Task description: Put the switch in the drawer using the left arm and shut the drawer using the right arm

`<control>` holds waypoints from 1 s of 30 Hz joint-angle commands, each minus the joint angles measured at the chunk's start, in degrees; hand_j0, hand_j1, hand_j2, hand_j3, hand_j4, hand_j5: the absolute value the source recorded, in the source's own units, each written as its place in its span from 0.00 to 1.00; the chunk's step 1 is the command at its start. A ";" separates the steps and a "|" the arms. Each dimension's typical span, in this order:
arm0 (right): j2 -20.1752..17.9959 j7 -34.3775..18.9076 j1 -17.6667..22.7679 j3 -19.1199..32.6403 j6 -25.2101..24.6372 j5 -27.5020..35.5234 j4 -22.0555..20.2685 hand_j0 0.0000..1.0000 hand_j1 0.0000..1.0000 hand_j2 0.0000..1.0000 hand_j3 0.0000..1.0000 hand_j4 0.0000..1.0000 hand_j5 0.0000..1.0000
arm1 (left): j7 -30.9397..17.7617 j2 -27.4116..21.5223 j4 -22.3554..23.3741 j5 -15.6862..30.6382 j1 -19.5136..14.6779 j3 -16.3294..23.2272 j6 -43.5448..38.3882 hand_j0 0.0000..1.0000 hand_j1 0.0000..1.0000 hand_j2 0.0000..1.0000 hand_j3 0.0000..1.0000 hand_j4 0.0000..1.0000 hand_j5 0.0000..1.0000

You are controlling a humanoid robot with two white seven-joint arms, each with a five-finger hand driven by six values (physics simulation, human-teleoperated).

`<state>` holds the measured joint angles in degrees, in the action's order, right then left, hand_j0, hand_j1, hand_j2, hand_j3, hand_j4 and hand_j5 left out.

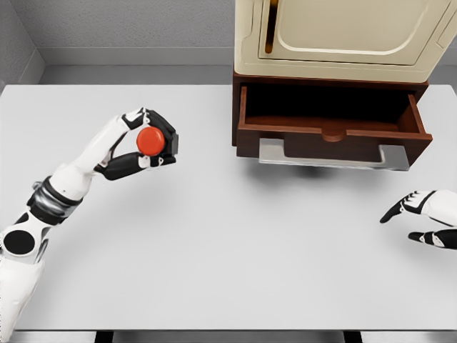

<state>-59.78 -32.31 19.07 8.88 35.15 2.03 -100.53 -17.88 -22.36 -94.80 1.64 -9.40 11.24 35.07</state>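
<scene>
The switch is a black box with a round red button facing me. My left hand is shut on it, holding it above the table left of the middle. The brown wooden drawer stands pulled open under a cream cabinet at the back right, well to the right of the switch. Its inside looks dark and bare. My right hand rests low at the right edge, fingers relaxed and holding nothing, in front of and below the drawer's right corner.
The white table spans the view, with its front edge near the bottom. A grey metal handle plate hangs under the drawer's front. Grey walls stand behind the cabinet.
</scene>
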 commanded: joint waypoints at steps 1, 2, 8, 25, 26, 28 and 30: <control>-0.08 -0.04 0.00 0.00 -0.15 0.43 -0.02 0.66 0.66 0.66 0.66 0.66 0.66 | 0.04 2.06 -0.30 -1.11 -0.18 0.54 -0.07 0.33 0.33 0.33 0.33 0.33 0.33; -0.08 -0.04 0.00 0.00 -0.15 0.43 -0.02 0.67 0.67 0.67 0.67 0.67 0.67 | 0.04 3.29 -0.30 -2.25 -1.05 0.54 -0.07 0.33 0.33 0.33 0.33 0.33 0.33; -0.08 -0.04 0.09 0.00 -0.15 0.43 -0.02 0.67 0.67 0.67 0.67 0.67 0.67 | 0.04 8.30 -0.21 -4.01 -4.57 1.85 -0.07 0.33 0.33 0.33 0.33 0.33 0.33; -0.08 -0.04 0.00 0.00 -0.15 0.43 0.07 0.67 0.67 0.67 0.67 0.67 0.67 | -0.05 21.31 0.58 -17.37 -12.13 4.49 -8.17 0.31 0.31 0.31 0.31 0.31 0.31; -0.08 -0.04 0.00 0.00 -0.15 0.43 0.07 0.67 0.67 0.67 0.67 0.67 0.67 | -0.05 21.49 0.58 -17.55 -12.83 4.49 -8.17 0.31 0.31 0.31 0.31 0.31 0.31; -0.08 -0.04 0.00 0.00 -0.15 0.43 0.15 0.67 0.67 0.67 0.67 0.67 0.67 | -0.14 21.75 1.54 -17.90 -13.54 4.67 -8.17 0.30 0.30 0.30 0.30 0.30 0.30; -0.08 -0.04 0.00 0.00 -0.15 0.43 0.07 0.67 0.67 0.67 0.67 0.67 0.67 | -0.14 22.36 2.25 -19.83 -14.59 5.11 -8.17 0.30 0.30 0.30 0.30 0.30 0.30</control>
<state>-59.79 -32.36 19.07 8.88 35.15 2.03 -100.42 -18.01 -0.77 -93.19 -16.93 -24.08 16.06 27.11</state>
